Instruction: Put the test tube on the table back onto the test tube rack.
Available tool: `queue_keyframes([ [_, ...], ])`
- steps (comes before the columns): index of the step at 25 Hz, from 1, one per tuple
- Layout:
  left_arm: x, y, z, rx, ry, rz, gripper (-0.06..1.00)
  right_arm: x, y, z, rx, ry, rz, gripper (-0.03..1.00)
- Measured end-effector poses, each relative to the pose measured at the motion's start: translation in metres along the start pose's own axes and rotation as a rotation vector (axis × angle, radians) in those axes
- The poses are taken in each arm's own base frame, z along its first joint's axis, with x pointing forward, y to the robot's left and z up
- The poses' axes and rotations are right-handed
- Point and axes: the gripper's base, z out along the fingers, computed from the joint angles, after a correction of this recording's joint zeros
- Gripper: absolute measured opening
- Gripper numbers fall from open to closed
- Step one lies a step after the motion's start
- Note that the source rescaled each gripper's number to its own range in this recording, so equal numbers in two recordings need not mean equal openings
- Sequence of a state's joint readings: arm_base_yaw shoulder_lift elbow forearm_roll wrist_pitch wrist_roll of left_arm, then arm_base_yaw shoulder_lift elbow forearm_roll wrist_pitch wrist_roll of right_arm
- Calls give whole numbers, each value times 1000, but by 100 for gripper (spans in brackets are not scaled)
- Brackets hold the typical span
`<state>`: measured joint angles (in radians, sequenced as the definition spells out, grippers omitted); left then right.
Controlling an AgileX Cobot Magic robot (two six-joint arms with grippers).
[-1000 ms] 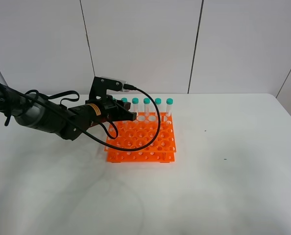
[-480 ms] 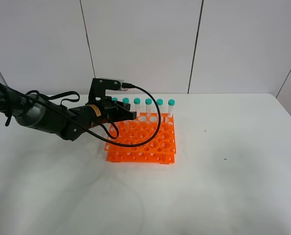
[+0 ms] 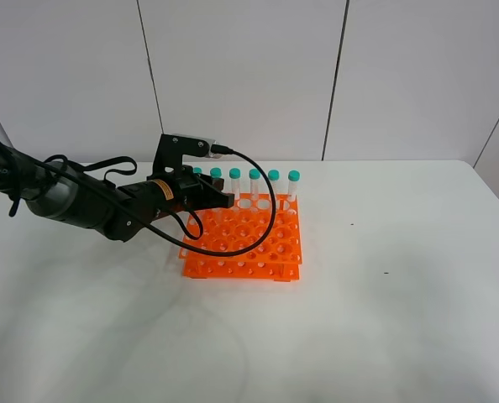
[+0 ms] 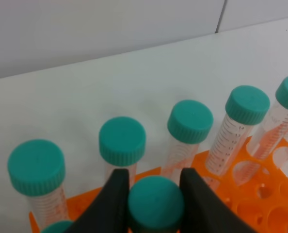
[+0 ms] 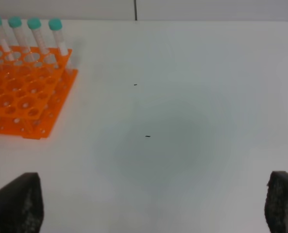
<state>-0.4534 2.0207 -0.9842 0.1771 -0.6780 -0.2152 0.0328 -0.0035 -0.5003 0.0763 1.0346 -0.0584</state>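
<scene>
High view: the left end effector [image 3: 220, 198] reaches over the rear left part of the orange rack [image 3: 243, 238], which stands on the white counter [image 3: 384, 319]. Beyond and beside its tip, a row of capped tubes [image 3: 274, 186] stands upright along the rack's far edge. A black cable [image 3: 266, 210] loops from the wrist over the rack.

Left wrist view: the left end effector [image 4: 153, 194] pinches a tube [image 4: 156, 203] by its green cap, one black finger [image 4: 116, 196] pressed against each side. The tube sits upright over the rack [image 4: 241, 187], one row nearer than five standing tubes [image 4: 190, 121] just ahead.

Right wrist view: the right end effector [image 5: 153, 206] is spread wide, its dark fingertips [image 5: 15, 201] at opposite edges, holding nothing above bare counter [image 5: 183, 121]. The rack [image 5: 25, 94] lies well off to one side, with four capped tubes [image 5: 56, 29] on its far edge.
</scene>
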Motion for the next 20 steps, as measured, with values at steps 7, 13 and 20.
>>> queue_keyframes([
  [7, 0, 0, 0, 1, 0, 1, 5, 0, 0, 0, 0, 0, 0, 100],
  [13, 0, 0, 0, 1, 1, -13, 27, 0, 0, 0, 0, 0, 0, 100],
  [20, -17, -2, -10, 5, -39, -11, 31, 0, 0, 0, 0, 0, 0, 100],
])
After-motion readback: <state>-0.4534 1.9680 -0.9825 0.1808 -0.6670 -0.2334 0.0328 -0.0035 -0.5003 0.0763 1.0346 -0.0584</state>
